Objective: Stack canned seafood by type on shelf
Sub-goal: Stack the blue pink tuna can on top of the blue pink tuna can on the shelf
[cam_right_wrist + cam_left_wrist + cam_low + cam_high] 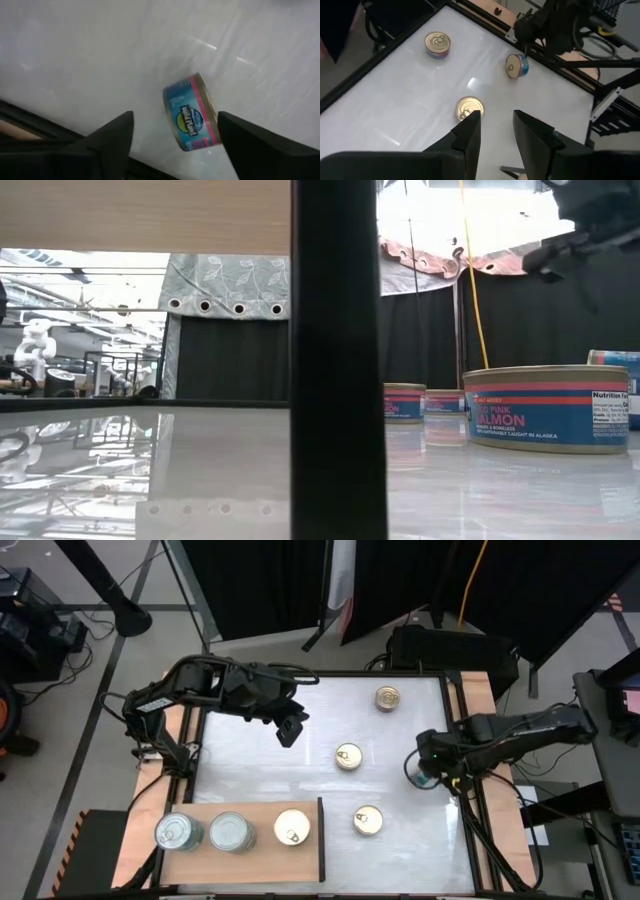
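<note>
A blue-labelled tin stands tilted on its rim near the table's right edge. My right gripper is open above it, with one finger on each side. My left gripper is open and holds nothing; it hovers over the table's left half. The wooden shelf lies at the near left corner. It carries two silver-lidded tins and one gold-lidded tin. Three gold-lidded tins rest flat on the white table. My right gripper straddles the tilted tin from above, its fingers pointing down. One finger stands clearly apart from the tin's bottom side. The other finger lies close to the tin's lid rim; whether it touches, I cannot tell.
The shelf's dark upright edge blocks the middle of the low view, where a salmon tin stands closest. A raised dark frame borders the table. Bare white tabletop lies between the shelf and the loose tins.
</note>
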`<control>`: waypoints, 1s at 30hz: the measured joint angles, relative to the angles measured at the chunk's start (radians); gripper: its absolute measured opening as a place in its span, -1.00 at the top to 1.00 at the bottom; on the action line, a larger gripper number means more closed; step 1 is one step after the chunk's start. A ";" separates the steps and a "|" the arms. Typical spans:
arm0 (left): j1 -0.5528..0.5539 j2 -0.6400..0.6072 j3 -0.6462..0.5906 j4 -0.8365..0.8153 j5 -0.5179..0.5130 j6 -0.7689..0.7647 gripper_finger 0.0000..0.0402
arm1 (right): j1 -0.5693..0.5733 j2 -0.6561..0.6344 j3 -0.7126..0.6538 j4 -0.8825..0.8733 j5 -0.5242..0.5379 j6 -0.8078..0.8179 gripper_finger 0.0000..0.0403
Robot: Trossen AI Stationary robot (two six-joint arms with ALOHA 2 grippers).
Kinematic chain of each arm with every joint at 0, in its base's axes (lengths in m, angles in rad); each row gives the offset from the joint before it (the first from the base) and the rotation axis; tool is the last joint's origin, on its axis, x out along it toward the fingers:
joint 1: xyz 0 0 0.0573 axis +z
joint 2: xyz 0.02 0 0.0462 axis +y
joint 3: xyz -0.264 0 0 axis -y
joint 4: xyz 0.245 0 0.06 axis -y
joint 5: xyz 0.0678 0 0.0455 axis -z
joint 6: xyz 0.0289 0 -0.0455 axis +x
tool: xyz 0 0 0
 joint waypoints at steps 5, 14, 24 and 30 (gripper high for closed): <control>-0.013 0.000 0.000 0.000 -0.034 0.000 0.40 | 0.028 0.005 -0.075 0.084 0.075 -0.066 -0.51; -0.013 0.000 0.000 0.001 -0.036 -0.003 0.40 | 0.028 0.062 -0.170 0.124 0.095 -0.177 -0.51; -0.013 0.000 0.000 0.002 -0.059 -0.026 0.40 | 0.028 0.175 -0.176 0.199 0.124 -0.211 -0.48; -0.013 0.000 0.000 0.002 -0.060 -0.026 0.40 | 0.028 0.251 -0.176 0.237 0.122 -0.225 -0.29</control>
